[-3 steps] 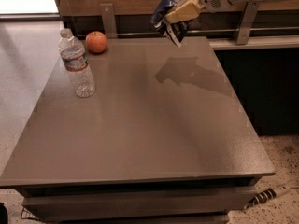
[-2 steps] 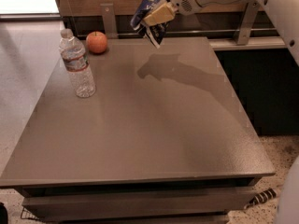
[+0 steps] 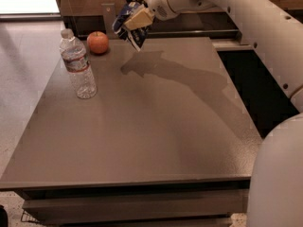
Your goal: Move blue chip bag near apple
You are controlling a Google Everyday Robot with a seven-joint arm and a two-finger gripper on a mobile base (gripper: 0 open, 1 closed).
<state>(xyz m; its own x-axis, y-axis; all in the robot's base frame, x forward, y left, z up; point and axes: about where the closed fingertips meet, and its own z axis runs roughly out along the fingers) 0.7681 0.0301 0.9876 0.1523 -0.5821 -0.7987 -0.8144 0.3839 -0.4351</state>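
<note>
The blue chip bag (image 3: 125, 21) is a crinkly navy bag with white lettering, held in the air above the table's far edge. My gripper (image 3: 134, 23) is shut on it, with a tan finger (image 3: 139, 19) across its front. The apple (image 3: 98, 42) is red-orange and sits on the table's far left corner, a little left of and below the bag. The bag hangs above the table and does not touch it.
A clear plastic water bottle (image 3: 78, 65) stands upright on the left side, in front of the apple. The grey table (image 3: 156, 126) has a dark wall behind it. My white arm (image 3: 246, 27) crosses from the right.
My gripper has carried the blue chip bag leftward along the table's far edge, closer to the apple. The apple and the bottle have not moved.
</note>
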